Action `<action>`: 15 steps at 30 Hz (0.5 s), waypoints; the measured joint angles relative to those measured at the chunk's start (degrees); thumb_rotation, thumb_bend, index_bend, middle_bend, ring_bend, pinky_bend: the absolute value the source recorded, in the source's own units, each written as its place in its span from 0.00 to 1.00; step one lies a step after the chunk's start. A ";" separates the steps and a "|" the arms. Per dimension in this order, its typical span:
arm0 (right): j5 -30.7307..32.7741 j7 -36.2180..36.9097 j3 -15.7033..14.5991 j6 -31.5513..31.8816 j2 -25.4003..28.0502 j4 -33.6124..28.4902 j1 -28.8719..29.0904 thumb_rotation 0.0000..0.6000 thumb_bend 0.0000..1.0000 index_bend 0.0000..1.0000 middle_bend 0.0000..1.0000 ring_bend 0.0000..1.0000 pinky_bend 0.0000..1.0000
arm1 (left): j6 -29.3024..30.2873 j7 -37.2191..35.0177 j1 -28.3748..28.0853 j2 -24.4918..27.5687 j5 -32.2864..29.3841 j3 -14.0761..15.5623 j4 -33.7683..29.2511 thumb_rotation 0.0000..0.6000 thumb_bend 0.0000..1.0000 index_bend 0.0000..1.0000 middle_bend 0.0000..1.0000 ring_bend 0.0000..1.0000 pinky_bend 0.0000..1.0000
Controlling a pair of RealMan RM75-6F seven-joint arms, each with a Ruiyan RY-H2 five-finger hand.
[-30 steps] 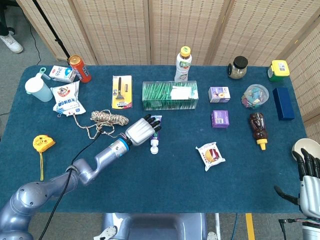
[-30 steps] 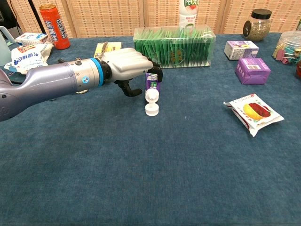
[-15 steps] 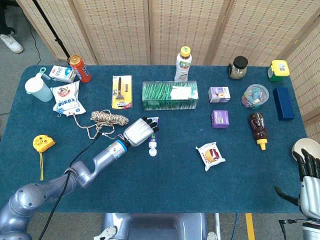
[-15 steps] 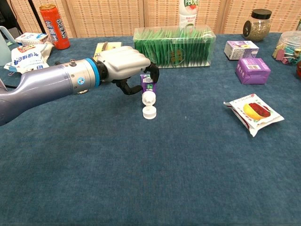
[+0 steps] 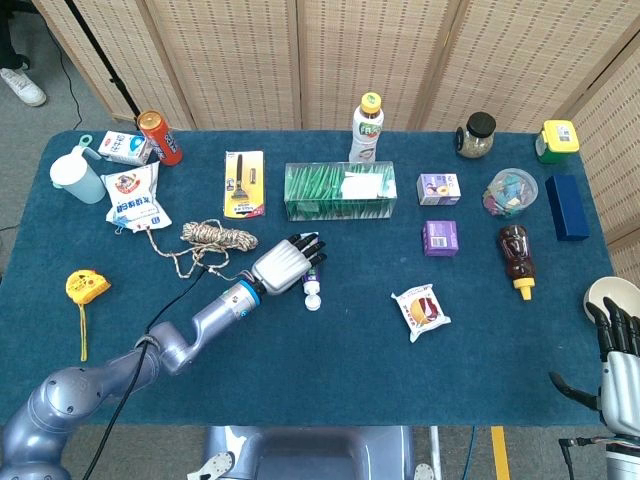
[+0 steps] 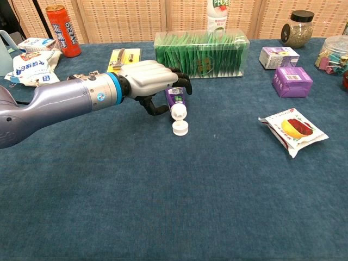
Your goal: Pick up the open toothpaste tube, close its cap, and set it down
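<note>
**Chest view: left hand on the tube, cap hanging open**

Chest view first, biggest to smallest. Blue table (image 6: 163,206) carries everything. My left hand (image 6: 149,81) sits mid-table, left of centre, fingers curled over the far end of the toothpaste tube (image 6: 176,101). Looks like a grip, but I can't tell whether the tube is off the cloth or just pinned to it. My right hand (image 5: 615,350) is at the near right edge in the head view, fingers spread, holding nothing.

Tube lies with its nozzle toward the near side. Its flip cap (image 6: 180,128) is open, hanging at the near end and resting on or just above the cloth.

Risks, as I judge them:
- Hold is at the tail only, so the nozzle end may sag or swing on lift.
- Squeezing harder to fix that could push paste out of the open nozzle.
- Cap needs the other hand, and that one is well apart from the tube. Long reach, easy to bump the snack packet (image 6: 293,129) in between.
- Dragging the cap on the cloth could twist the hinge.

Containers:
- clear box (image 6: 202,53), far centre, packed with green sachets.
- jar (image 6: 296,28), far right, dark lid, brownish fill; can't tell what.
- round tub (image 5: 511,191), far right, mixed coloured clips.
- white bottle (image 5: 366,128) behind the box, capped.
</note>
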 measured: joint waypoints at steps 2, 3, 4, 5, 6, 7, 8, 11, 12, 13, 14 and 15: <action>0.02 0.13 -0.05 0.26 0.10 -0.02 -0.23 1.00 0.00 0.09 0.02 0.00 0.00 | 0.27 0.05 -0.24 -1.03 -0.27 -0.45 0.84 1.00 0.45 0.33 0.25 0.20 0.22; 0.01 0.17 -0.10 0.41 0.16 -0.05 -0.36 1.00 0.00 0.09 0.02 0.00 0.00 | 0.34 0.15 -0.36 -1.54 -0.40 -0.63 1.35 1.00 0.46 0.36 0.28 0.23 0.24; -0.04 0.23 -0.18 0.57 0.24 -0.10 -0.53 1.00 0.00 0.09 0.02 0.00 0.00 | 0.36 0.31 -0.54 -2.21 -0.59 -0.85 2.06 1.00 0.46 0.38 0.30 0.25 0.27; -0.10 0.27 -0.22 0.66 0.29 -0.13 -0.61 1.00 0.00 0.09 0.02 0.00 0.00 | 0.34 0.38 -0.69 -2.67 -0.75 -1.00 2.55 1.00 0.46 0.39 0.31 0.26 0.29; -0.16 0.29 -0.25 0.74 0.32 -0.14 -0.67 1.00 0.00 0.09 0.02 0.00 0.00 | 0.32 0.42 -0.82 -3.03 -0.92 -1.14 2.93 1.00 0.46 0.39 0.33 0.28 0.32; -0.22 0.30 -0.28 0.85 0.34 -0.14 -0.75 1.00 0.00 0.09 0.02 0.00 0.00 | 0.32 0.38 -0.93 -3.34 -1.12 -1.30 3.22 1.00 0.46 0.40 0.34 0.30 0.34; -0.26 0.32 -0.30 0.96 0.36 -0.16 -0.83 1.00 0.00 0.09 0.02 0.00 0.00 | 0.41 0.25 -0.94 -3.41 -1.19 -1.36 3.28 1.00 0.46 0.40 0.35 0.31 0.35; -0.39 0.37 -0.35 1.09 0.37 -0.17 -0.97 1.00 0.00 0.09 0.02 0.00 0.00 | 1.09 -0.04 -0.80 -3.22 -1.10 -1.30 3.07 1.00 0.46 0.42 0.39 0.35 0.39; -0.41 0.37 -0.35 1.10 0.37 -0.16 -0.97 1.00 0.00 0.09 0.02 0.00 0.00 | 1.34 -0.08 -0.74 -3.08 -1.00 -1.23 2.96 1.00 0.46 0.42 0.40 0.36 0.40; -0.47 0.39 -0.34 1.09 0.36 -0.16 -0.97 1.00 0.00 0.09 0.02 0.00 0.00 | 1.72 -0.18 -0.61 -2.77 -0.85 -1.11 2.70 1.00 0.46 0.43 0.41 0.36 0.40; -0.50 0.40 -0.33 1.06 0.36 -0.17 -0.95 1.00 0.00 0.09 0.02 0.00 0.00 | 1.98 -0.29 -0.51 -2.50 -0.73 -1.00 2.44 1.00 0.46 0.43 0.41 0.37 0.41; -0.53 0.40 -0.32 1.03 0.36 -0.17 -0.92 1.00 0.00 0.09 0.02 0.00 0.00 | 2.18 -0.41 -0.39 -2.17 -0.62 -0.89 2.12 1.00 0.46 0.43 0.42 0.37 0.41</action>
